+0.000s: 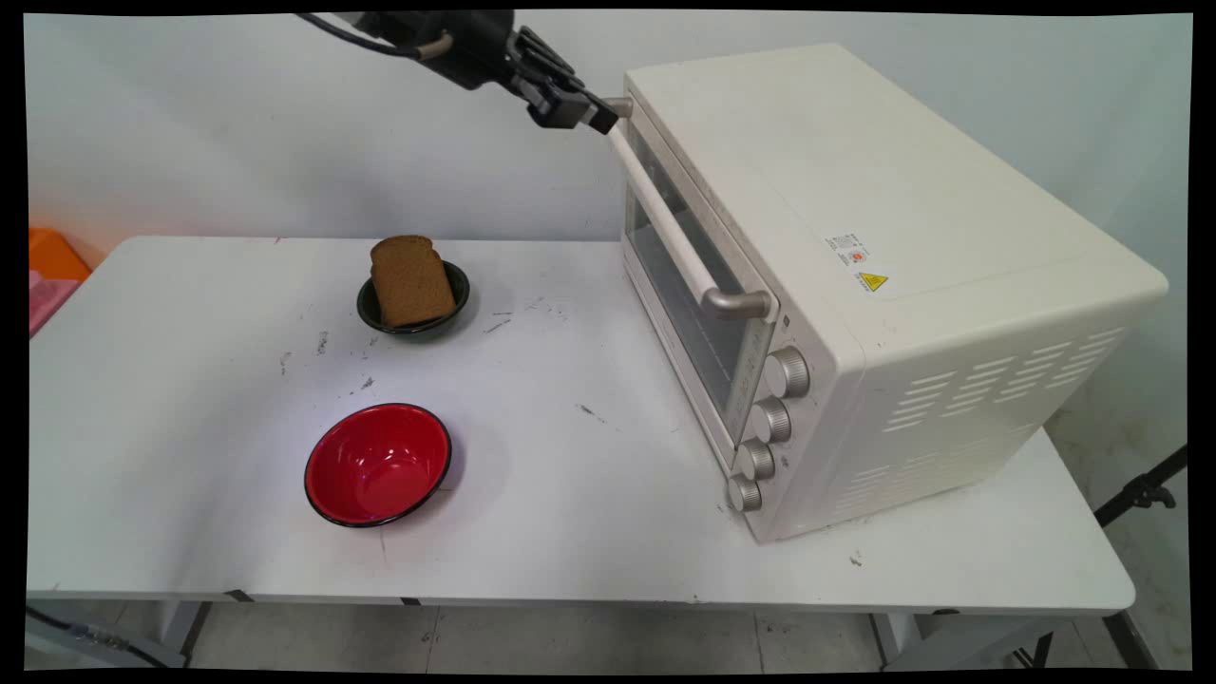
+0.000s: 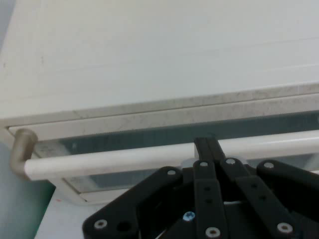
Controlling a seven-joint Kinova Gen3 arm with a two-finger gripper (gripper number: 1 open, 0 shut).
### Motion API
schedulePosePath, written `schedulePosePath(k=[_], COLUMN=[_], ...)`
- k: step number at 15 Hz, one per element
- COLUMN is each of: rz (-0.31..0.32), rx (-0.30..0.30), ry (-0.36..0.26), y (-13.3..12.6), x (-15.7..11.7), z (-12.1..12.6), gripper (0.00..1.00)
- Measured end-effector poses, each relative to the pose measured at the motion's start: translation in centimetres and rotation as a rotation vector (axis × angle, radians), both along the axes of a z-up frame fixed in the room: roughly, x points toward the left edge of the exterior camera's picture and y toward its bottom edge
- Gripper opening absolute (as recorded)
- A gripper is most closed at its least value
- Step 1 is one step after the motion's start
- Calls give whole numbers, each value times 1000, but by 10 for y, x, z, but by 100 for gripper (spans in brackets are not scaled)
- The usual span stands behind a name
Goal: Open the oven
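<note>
A cream toaster oven (image 1: 855, 237) stands on the right of the table with its glass door closed. My gripper (image 1: 600, 119) is high up at the far end of the oven's long door handle (image 1: 665, 223). In the hand view the pale handle bar (image 2: 99, 162) runs across the picture, and my gripper (image 2: 207, 148) is shut, its tips lying together against the bar with nothing between them. The handle's grey end bracket (image 2: 21, 149) sits off to the left.
A slice of brown bread (image 1: 410, 280) stands in a small dark bowl (image 1: 460, 294) at the table's back middle. An empty red bowl (image 1: 378, 464) sits nearer the front. Orange and pink boxes (image 1: 52, 266) lie past the left edge.
</note>
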State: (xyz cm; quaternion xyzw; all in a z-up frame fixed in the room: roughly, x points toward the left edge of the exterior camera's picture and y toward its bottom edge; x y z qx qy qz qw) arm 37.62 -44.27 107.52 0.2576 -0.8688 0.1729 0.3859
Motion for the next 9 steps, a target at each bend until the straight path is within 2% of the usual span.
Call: schedulePosePath(k=[9], rz=[34], rx=[8], ry=[-41], y=[-15], x=[-33], z=[-18], gripper=[0])
